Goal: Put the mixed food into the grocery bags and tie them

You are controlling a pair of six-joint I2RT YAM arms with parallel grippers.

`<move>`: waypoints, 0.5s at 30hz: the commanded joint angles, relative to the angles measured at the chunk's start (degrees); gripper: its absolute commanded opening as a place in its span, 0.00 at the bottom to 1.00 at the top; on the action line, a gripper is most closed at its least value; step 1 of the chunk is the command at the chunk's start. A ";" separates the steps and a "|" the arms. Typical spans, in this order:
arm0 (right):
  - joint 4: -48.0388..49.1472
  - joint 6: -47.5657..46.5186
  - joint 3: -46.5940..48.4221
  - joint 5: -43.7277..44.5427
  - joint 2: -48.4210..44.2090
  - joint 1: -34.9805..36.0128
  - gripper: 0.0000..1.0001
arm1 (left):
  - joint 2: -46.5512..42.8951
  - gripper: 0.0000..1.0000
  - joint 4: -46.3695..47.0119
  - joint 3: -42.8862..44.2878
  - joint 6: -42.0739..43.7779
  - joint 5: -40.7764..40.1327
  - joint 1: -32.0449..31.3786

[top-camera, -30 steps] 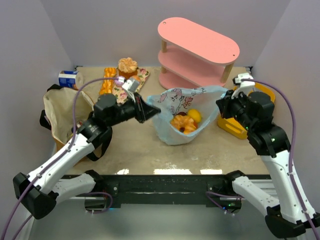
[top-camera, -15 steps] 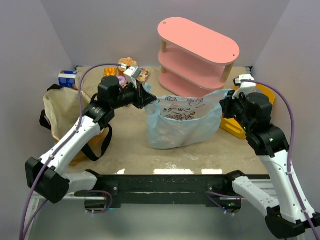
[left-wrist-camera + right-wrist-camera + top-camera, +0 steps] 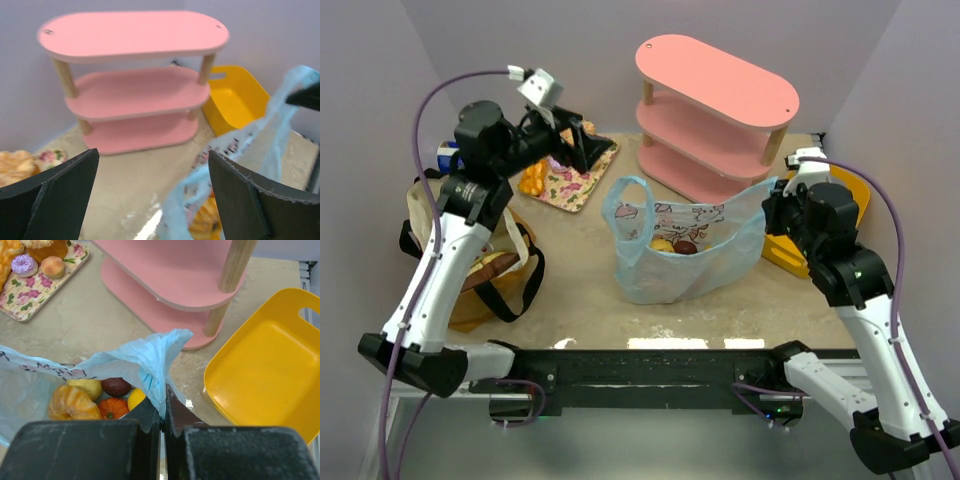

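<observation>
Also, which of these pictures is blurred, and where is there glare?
Left wrist view: the bag near the lens is soft and smeared, the shelf behind it clearer, with a white glare spot on the table. Top view: sharp, with bright patches along the table's near edge. Right wrist view: mostly sharp, the food in the bag easy to make out.

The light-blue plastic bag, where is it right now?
The light-blue plastic bag stands mid-table in the top view, just in front of the pink shelf, with the yellow basket on its right. The right fingers pinch its right-hand edge.
</observation>
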 commanded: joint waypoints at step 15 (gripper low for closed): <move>4.73 -1.04 -2.28 -3.63 1.26 -0.20 0.00 | 39.87 0.60 2.24 13.88 -7.37 -28.11 9.40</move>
